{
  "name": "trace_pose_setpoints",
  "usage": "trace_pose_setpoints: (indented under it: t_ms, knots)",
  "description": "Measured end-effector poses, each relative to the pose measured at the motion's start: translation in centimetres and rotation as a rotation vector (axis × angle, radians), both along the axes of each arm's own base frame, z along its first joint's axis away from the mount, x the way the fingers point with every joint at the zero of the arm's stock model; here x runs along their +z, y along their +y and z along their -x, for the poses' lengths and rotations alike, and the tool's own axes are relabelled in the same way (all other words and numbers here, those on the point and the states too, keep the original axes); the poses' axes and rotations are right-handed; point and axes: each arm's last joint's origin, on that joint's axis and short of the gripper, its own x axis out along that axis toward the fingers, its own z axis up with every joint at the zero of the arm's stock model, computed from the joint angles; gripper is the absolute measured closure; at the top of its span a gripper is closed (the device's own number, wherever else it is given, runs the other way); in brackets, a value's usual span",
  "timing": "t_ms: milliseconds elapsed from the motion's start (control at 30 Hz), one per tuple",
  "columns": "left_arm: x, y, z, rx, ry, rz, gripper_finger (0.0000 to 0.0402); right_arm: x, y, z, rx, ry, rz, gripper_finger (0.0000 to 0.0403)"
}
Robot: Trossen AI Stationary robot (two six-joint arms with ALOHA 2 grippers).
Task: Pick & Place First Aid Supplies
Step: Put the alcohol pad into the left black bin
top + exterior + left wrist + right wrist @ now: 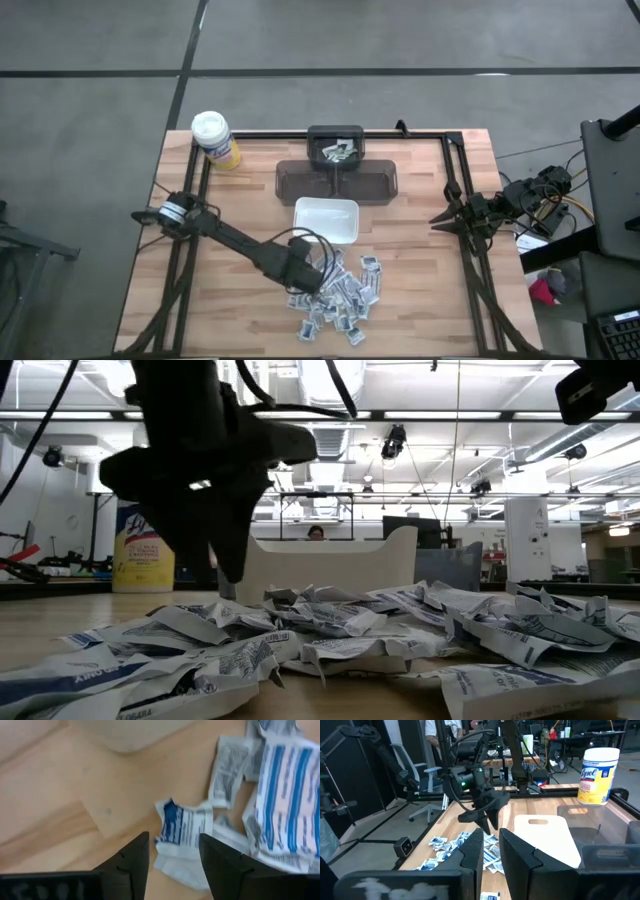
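Lysol canister (598, 768) label reads in right wrist view; left end effector (172, 852) open above packets (340, 295); right end effector (490, 851) slightly parted, empty.

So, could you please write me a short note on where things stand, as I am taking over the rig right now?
Left tool: open, empty, low over the left edge of the packet pile, a blue-printed packet between its fingers.
Right tool: parked at the table's right edge, holding nothing.
White dish: empty, just behind the pile.
Dark bin at the back: a few packets already inside.
Left to do: nearly all packets still lie loose on the table.
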Motion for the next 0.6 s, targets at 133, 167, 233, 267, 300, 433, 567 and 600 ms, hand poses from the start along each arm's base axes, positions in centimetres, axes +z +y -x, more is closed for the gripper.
trace_pose_setpoints:
  t_ms: [133, 167, 233, 267, 300, 433, 567, 600]
  knots:
    - [-0.2, 0.9, -0.2, 0.030, 0.011, 0.010, 0.0237, 0.0, 0.0, 0.0, 0.000, 0.001, -0.003, 0.0344]
    - [-0.3, 1.0, -0.2, 0.039, 0.017, 0.017, 0.0237, 0.0, 0.0, 0.0, 0.000, 0.001, -0.003, 0.0344]
    - [-0.5, 0.9, 0.0, 0.052, 0.029, 0.040, 0.0237, 0.0, 0.0, 0.0, 0.000, 0.001, -0.003, 0.0344]
    - [-0.6, 0.9, 0.0, 0.056, 0.030, 0.045, 0.0237, 0.0, 0.0, 0.0, 0.000, 0.001, -0.003, 0.0344]
    - [-0.7, 0.8, 0.1, 0.058, 0.030, 0.056, 0.0237, 0.0, 0.0, 0.0, 0.000, 0.001, -0.003, 0.0344]
    - [-1.0, 0.7, 0.3, 0.073, 0.041, 0.064, 0.0237, 0.0, 0.0, 0.0, 0.000, 0.000, -0.001, 0.0344]
    - [-1.3, 0.9, 0.4, 0.077, 0.049, 0.059, 0.0237, 0.0, 0.0, 0.0, 0.000, 0.000, 0.001, 0.0344]
    - [-1.5, 0.9, 0.5, 0.077, 0.053, 0.058, 0.0237, 0.0, 0.0, 0.0, 0.000, 0.000, 0.000, 0.0344]
